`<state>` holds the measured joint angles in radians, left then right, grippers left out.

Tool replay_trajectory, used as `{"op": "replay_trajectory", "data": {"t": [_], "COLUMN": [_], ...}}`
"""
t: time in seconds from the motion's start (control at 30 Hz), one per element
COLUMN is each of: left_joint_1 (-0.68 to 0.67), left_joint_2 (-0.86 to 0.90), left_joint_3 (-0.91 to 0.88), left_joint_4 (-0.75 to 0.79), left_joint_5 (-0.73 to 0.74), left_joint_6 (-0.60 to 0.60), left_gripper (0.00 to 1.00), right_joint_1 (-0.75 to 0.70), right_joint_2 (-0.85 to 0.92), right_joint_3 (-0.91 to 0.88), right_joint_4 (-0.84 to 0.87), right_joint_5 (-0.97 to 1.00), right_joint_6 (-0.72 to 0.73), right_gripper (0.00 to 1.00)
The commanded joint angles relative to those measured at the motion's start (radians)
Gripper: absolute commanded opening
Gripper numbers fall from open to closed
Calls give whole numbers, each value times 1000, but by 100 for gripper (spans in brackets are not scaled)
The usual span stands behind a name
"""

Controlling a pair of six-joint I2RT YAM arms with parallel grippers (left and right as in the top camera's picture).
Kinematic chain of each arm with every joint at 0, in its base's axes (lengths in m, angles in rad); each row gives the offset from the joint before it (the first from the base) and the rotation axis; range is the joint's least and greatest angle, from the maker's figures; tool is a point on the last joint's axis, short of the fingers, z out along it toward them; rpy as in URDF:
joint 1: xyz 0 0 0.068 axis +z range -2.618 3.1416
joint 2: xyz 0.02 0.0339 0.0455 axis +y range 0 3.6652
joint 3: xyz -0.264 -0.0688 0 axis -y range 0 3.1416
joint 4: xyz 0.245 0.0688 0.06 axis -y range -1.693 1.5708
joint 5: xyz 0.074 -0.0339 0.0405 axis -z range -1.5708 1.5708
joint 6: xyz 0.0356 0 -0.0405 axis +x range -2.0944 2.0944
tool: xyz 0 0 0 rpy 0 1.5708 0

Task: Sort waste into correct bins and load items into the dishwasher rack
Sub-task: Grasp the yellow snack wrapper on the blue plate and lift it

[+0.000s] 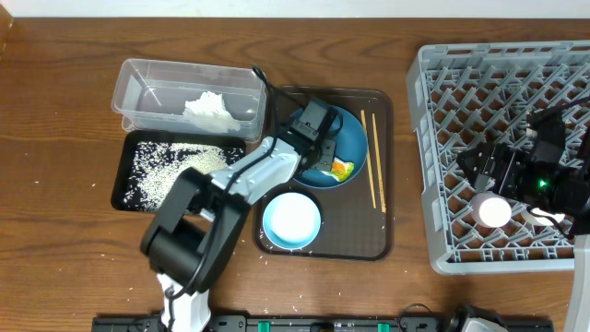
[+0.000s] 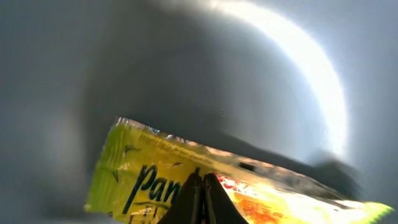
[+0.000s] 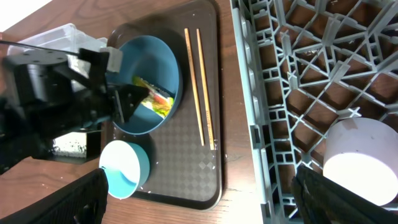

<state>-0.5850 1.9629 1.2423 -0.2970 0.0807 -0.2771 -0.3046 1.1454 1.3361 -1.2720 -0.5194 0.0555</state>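
The green, yellow and orange snack wrapper [image 1: 342, 169] lies in the round blue plate [image 1: 348, 134] on the brown tray. My left gripper [image 1: 324, 153] is shut with its tips on the wrapper [image 2: 149, 180], pinching it as far as I can tell; the right wrist view also shows the wrapper [image 3: 157, 101]. The white bowl [image 1: 291, 219] stands in front of the plate. The chopsticks [image 1: 373, 157] lie to its right. My right gripper [image 3: 199, 190] is open and empty over the grey dishwasher rack [image 1: 461, 92], next to a pale cup [image 1: 493, 210] in the rack.
The clear tub [image 1: 147, 78] at the back left holds the crumpled white tissue [image 1: 210, 109]. The black tray [image 1: 129, 184] in front of it holds rice grains. A few grains lie on the wooden table. The brown serving tray [image 1: 359, 242] sits mid-table.
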Motion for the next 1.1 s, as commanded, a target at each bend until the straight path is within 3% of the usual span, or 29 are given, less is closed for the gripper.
{"op": "replay_trajectory", "data": {"t": [0.0,0.07,0.13,0.23,0.37,0.47,0.73,0.9,0.93,1.07], "left_joint_1": [3,4,4,3,5,6,7,7,7,10], "left_joint_2": [-113,-129,-128,-101,-54,-25,38,84,85,85], "left_joint_3": [15,15,14,14,14,14,14,13,13,14], "left_joint_4": [-16,-33,-65,-112,-87,-27,26,-1,-1,4], "left_joint_5": [0,1,2,2,-14,-25,-66,-32,-32,-27], "left_joint_6": [82,55,-52,-307,-644,-811,-974,-1011,-1010,-956], "left_gripper": [6,6,32,43,44,51,63,63,58,19], "right_joint_1": [11,11,11,11,11,11,11,11,11,11], "right_joint_2": [-3,-3,-3,-3,-3,-3,-3,-3,-3,-3], "right_joint_3": [9,9,9,9,9,9,9,9,9,9], "right_joint_4": [1,2,2,2,3,-2,-7,-8,-10,-11], "right_joint_5": [0,0,-1,0,-1,-1,-1,-1,-1,-1], "right_joint_6": [-8,-8,-8,-8,-8,-8,-8,-8,-8,-8], "right_gripper": [93,93,93,93,93,93,93,93,93,93]}}
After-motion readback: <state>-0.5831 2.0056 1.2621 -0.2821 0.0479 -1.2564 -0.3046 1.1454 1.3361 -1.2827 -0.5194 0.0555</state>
